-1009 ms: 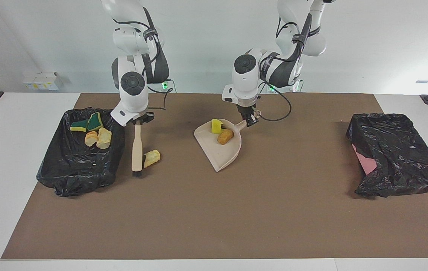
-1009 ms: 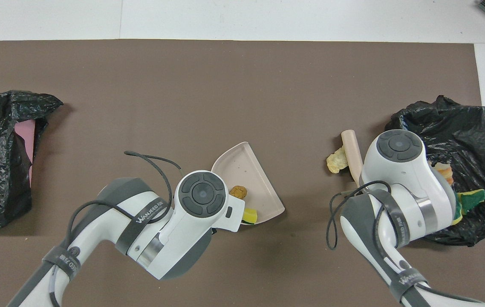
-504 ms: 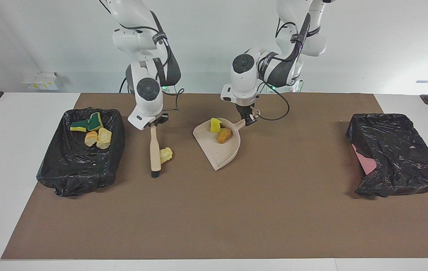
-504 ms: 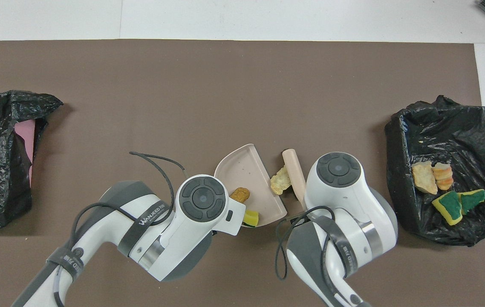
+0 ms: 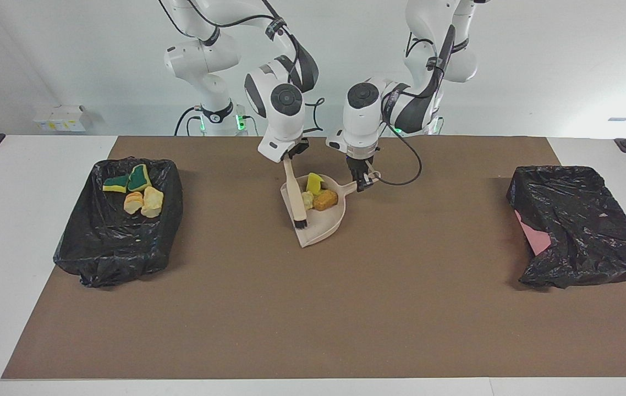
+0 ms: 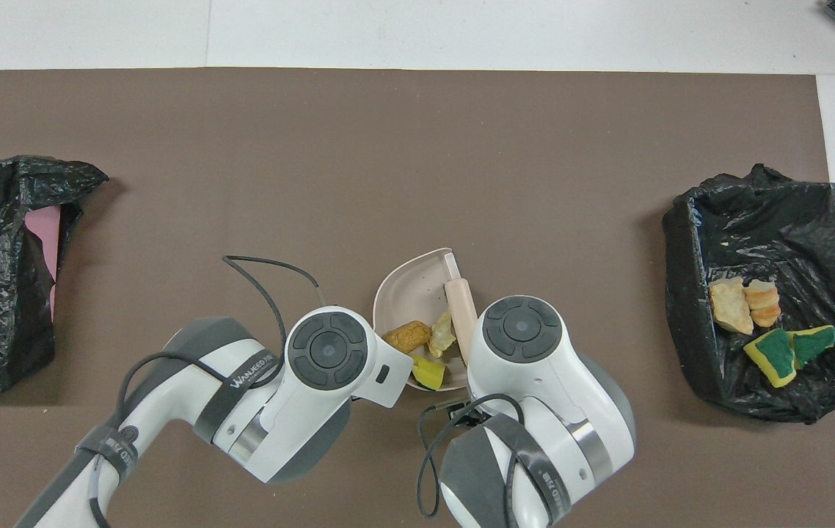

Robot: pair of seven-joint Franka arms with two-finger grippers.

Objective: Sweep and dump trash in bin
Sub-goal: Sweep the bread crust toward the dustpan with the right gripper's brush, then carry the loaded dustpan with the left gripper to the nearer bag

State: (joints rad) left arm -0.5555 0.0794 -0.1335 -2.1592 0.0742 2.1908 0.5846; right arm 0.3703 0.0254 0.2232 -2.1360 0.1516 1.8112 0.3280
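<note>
the beige plastic dustpan (image 5: 321,220) sits on the brown mat (image 5: 313,308) about midway between the two bins, and it serves as the landmark here. the left gripper (image 5: 364,180) is clenched on the dustpan's handle at the end nearer the robots, toward the left arm's end of the table. the right gripper (image 5: 290,155) is clenched on the top of a cream-handled hand brush (image 5: 294,195) whose dark bristles rest inside the dustpan along the edge toward the right arm's end of the table.

three scraps of the trash lie in the dustpan, bunched at its handle end: a yellow-green sponge scrap (image 5: 314,183) nearest the robots, an orange-brown foam scrap (image 5: 326,200) just beside it, and a cream foam scrap (image 5: 307,199) touching the brush handle.

toward the right arm's end of the table from the dustpan, well apart, stands a bin lined with a black plastic bag (image 5: 117,220). four more scraps lie in it: two green-and-yellow sponge pieces (image 5: 128,180) and two cream-orange foam pieces (image 5: 143,202) just beside them.

toward the left arm's end of the table from the dustpan, well apart, is a second bin covered by a crumpled black bag (image 5: 580,225), with a patch of pink showing at its side.
</note>
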